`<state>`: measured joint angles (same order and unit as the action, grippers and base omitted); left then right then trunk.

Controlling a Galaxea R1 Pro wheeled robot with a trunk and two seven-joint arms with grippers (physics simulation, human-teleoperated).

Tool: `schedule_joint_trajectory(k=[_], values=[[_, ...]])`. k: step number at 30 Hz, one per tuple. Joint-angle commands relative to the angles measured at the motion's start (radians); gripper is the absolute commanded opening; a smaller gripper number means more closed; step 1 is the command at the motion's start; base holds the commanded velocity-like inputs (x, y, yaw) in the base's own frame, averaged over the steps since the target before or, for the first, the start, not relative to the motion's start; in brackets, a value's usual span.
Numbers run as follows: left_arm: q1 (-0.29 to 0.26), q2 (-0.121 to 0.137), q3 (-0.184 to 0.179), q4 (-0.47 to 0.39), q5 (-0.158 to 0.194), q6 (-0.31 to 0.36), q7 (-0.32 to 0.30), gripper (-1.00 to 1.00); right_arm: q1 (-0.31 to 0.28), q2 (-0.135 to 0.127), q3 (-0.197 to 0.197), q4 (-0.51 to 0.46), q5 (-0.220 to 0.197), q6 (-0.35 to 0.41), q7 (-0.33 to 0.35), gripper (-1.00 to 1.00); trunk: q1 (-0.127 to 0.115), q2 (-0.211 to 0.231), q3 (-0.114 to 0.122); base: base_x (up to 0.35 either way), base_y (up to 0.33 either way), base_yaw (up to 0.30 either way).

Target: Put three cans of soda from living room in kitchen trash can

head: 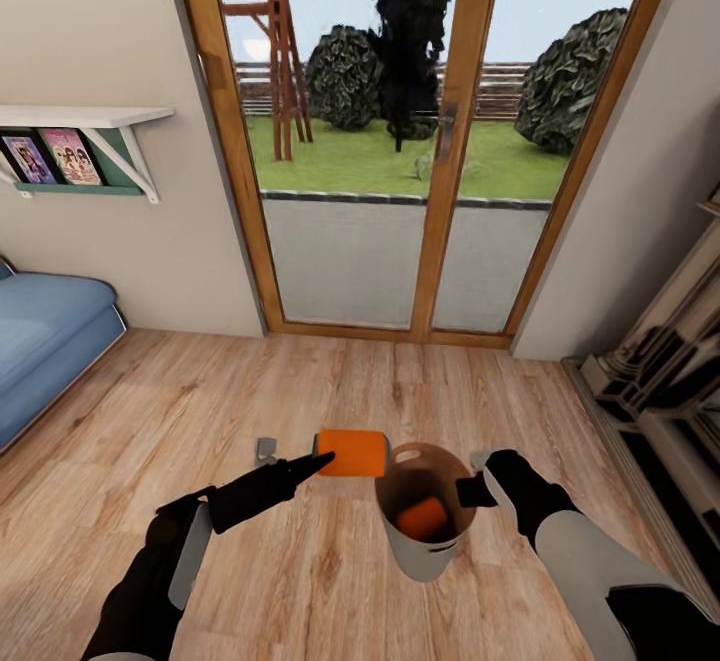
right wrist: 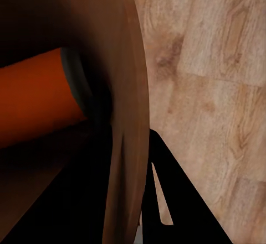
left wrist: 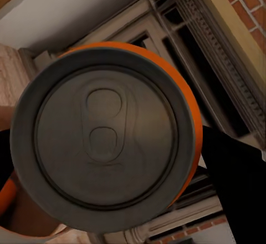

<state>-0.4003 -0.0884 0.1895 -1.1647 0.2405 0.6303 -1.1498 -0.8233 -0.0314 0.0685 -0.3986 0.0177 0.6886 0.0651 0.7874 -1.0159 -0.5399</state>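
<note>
Living room, warm plank floor (head: 330, 381). Wood-framed glass doors (head: 420, 141) on the far wall beyond the trash can. Blue sofa (head: 45, 341) well to the left of the trash can; wall shelf (head: 85, 119) with books above the sofa. Pale carved fireplace surround (head: 660, 381) well to the right of the trash can, seen with red brick (left wrist: 244, 6) in the left wrist view.

Trash can (head: 425, 511): pale grey-white outside, orange-brown inside, held off the floor, upright with a slight tilt, slot near the far rim. Inner wall (right wrist: 119, 89) seen close in the right wrist view.

Right claw (head: 476, 490) at the right side of the trash can rim, closed over the wall, one finger (right wrist: 177, 194) showing dark on the outer side.

Orange soda can (head: 351, 453) lying sideways, just left of the trash can rim and level with it, gripped by the left claw (head: 318, 465), whose dark finger crosses the near side of the can. Grey top with pull tab (left wrist: 105, 139) facing the left wrist camera. Left claw closed on this can.

Second orange soda can (head: 423, 518) lying inside the trash can, on the bottom; its side (right wrist: 33, 100) visible in the right wrist view.
</note>
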Motion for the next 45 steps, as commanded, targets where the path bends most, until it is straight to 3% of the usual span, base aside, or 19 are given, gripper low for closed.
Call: schedule_joint_trajectory(k=[1,7,12,24,40,45], values=[[0.000,-0.001,0.000,0.002,0.001,0.000,0.000,-1.00,0.000,0.001,-0.003,0.000,-0.015,0.000,0.004,-1.00,0.000,0.000,0.000,0.000,0.000,0.000],[0.000,-0.004,-0.006,0.014,0.000,-0.001,0.001,-1.00,0.000,0.008,-0.002,0.000,-0.015,0.000,0.004,-1.00,0.000,0.000,0.000,0.000,0.000,0.000],[0.000,-0.008,-0.034,0.077,0.000,-0.004,0.005,-1.00,0.000,0.010,-0.002,0.000,-0.015,0.000,0.004,-1.00,0.000,0.000,0.000,0.000,0.000,0.000],[0.000,-0.021,-0.041,0.097,-0.005,-0.006,0.010,-1.00,0.000,0.022,-0.002,0.000,-0.015,0.000,0.002,-1.00,0.000,0.000,0.000,0.000,0.000,0.000],[0.000,-0.021,-0.037,0.099,-0.008,-0.010,0.012,-1.00,0.000,0.052,-0.004,0.003,-0.015,0.001,-0.083,-1.00,0.000,0.000,0.000,0.000,0.000,0.000],[0.000,-0.021,-0.035,0.099,-0.007,-0.010,0.113,-1.00,0.000,0.055,-0.003,0.010,-0.015,0.002,-0.093,-1.00,0.000,0.000,0.000,0.000,0.000,0.000]])
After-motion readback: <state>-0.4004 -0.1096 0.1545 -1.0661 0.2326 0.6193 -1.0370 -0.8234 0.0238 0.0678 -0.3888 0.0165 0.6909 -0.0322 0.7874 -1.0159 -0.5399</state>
